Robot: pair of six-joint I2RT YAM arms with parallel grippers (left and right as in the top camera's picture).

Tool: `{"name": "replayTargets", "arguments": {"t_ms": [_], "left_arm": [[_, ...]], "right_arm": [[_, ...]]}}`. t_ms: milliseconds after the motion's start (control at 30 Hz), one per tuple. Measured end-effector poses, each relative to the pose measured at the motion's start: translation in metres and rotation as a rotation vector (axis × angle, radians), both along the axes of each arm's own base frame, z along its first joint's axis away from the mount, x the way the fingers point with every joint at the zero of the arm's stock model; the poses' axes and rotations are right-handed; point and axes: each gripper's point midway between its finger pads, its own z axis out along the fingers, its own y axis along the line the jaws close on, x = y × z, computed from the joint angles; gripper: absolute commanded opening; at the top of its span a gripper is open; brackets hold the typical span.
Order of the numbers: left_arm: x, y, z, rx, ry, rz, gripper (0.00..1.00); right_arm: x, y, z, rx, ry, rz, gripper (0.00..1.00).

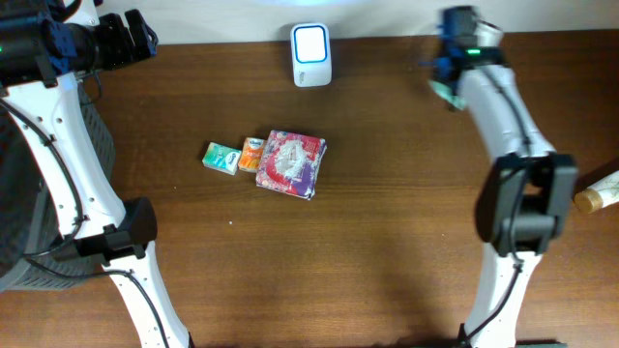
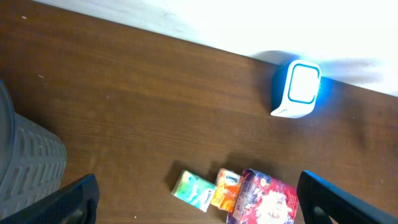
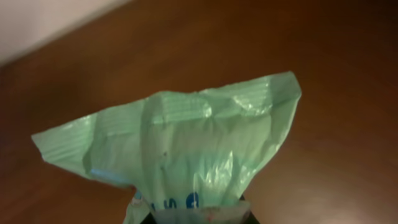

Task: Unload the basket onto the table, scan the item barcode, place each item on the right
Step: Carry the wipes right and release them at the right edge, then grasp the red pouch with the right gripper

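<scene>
We have the green packet (image 3: 186, 143) pinched by its lower edge in the right gripper (image 3: 198, 216), whose jaws are clamped tight on the film. It hangs above the far right of the table (image 1: 387, 242), well to the right of the scanner (image 1: 311, 55). The left gripper (image 1: 145, 41) waits at the far left with its jaws wide and nothing in them.

We should now let go of the packet at the far right. We cannot make out a barcode on the crumpled film, and the blue lettering near the grip may be only branding. The film is limp and creased. The three small packs (image 1: 266, 159) lie nearer us, clear of that spot.
</scene>
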Motion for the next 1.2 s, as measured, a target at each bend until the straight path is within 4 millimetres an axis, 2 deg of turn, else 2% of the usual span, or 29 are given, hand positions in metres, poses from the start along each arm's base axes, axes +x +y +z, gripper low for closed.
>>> {"name": "replayTargets", "arguments": {"t_ms": [67,100,167,200,233,267,300,367,433,467,500,567,633,667,700,767,833,900,933,967,1000,1033,1067,1100,1167,1200], "left_arm": [[0.000,0.000,0.000,0.000,0.000,0.000,0.99],[0.000,0.000,0.000,0.000,0.000,0.000,0.99],[0.000,0.000,0.000,0.000,0.000,0.000,0.99],[0.000,0.000,0.000,0.000,0.000,0.000,0.99],[0.000,0.000,0.000,0.000,0.000,0.000,0.99],[0.000,0.000,0.000,0.000,0.000,0.000,0.99],[0.000,0.000,0.000,0.000,0.000,0.000,0.99],[0.000,0.000,0.000,0.000,0.000,0.000,0.99],[0.000,0.000,0.000,0.000,0.000,0.000,0.99],[0.000,0.000,0.000,0.000,0.000,0.000,0.99],[0.000,0.000,0.000,0.000,0.000,0.000,0.99],[0.000,0.000,0.000,0.000,0.000,0.000,0.99],[0.000,0.000,0.000,0.000,0.000,0.000,0.99],[0.000,0.000,0.000,0.000,0.000,0.000,0.99],[0.000,0.000,0.000,0.000,0.000,0.000,0.99],[0.000,0.000,0.000,0.000,0.000,0.000,0.99],[0.000,0.000,0.000,0.000,-0.001,0.000,0.99],[0.000,0.000,0.000,0.000,0.000,0.000,0.99],[0.000,0.000,0.000,0.000,0.000,0.001,0.99],[0.000,0.000,0.000,0.000,0.000,0.000,0.99],[0.000,0.000,0.000,0.000,0.000,0.000,0.99],[0.000,0.000,0.000,0.000,-0.001,0.000,0.99],[0.000,0.000,0.000,0.000,0.000,0.000,0.99],[0.000,0.000,0.000,0.000,0.000,0.000,0.99],[0.000,0.000,0.000,0.000,-0.001,0.000,0.99],[0.000,0.000,0.000,0.000,0.000,0.000,0.99]], "right_arm": [[-0.036,-0.055,-0.014,0.032,0.096,-0.150,0.15],[-0.054,-0.086,-0.018,0.051,0.124,-0.231,0.15],[-0.085,-0.126,-0.024,0.078,0.176,-0.338,0.10],[-0.099,-0.147,-0.026,0.090,0.192,-0.391,0.11],[-0.108,-0.159,-0.027,0.098,0.199,-0.421,0.15],[-0.120,-0.173,-0.028,0.107,0.208,-0.459,0.37],[-0.129,-0.185,-0.028,0.113,0.217,-0.485,0.44],[-0.139,-0.199,-0.029,0.110,0.229,-0.498,0.47],[-0.154,-0.211,-0.033,0.095,0.279,-0.496,0.59],[-0.161,-0.213,-0.036,0.093,0.303,-0.497,0.58],[-0.167,-0.215,-0.037,0.096,0.321,-0.500,0.53],[-0.163,-0.208,-0.042,0.151,0.320,-0.458,0.52],[-0.138,-0.185,-0.048,0.280,0.263,-0.331,0.38],[-0.130,-0.172,-0.050,0.325,0.250,-0.284,0.39],[-0.122,-0.156,-0.051,0.369,0.243,-0.234,0.42],[-0.107,-0.117,-0.053,0.462,0.241,-0.130,0.56],[-0.098,-0.052,-0.061,0.590,0.279,0.121,0.66],[-0.105,0.061,-0.076,0.723,0.371,0.463,0.68],[-0.113,0.092,-0.082,0.744,0.413,0.531,0.71],[-0.121,0.138,-0.090,0.761,0.445,0.641,0.78],[-0.126,0.162,-0.093,0.771,0.461,0.697,0.91],[-0.131,0.218,-0.092,0.788,0.455,0.838,0.96],[-0.132,0.235,-0.089,0.797,0.444,0.883,0.96],[-0.131,0.265,-0.086,0.802,0.415,0.944,0.96],[-0.127,0.294,-0.083,0.812,0.376,0.973,0.96],[-0.130,0.311,-0.081,0.824,0.371,0.984,0.90]]}}
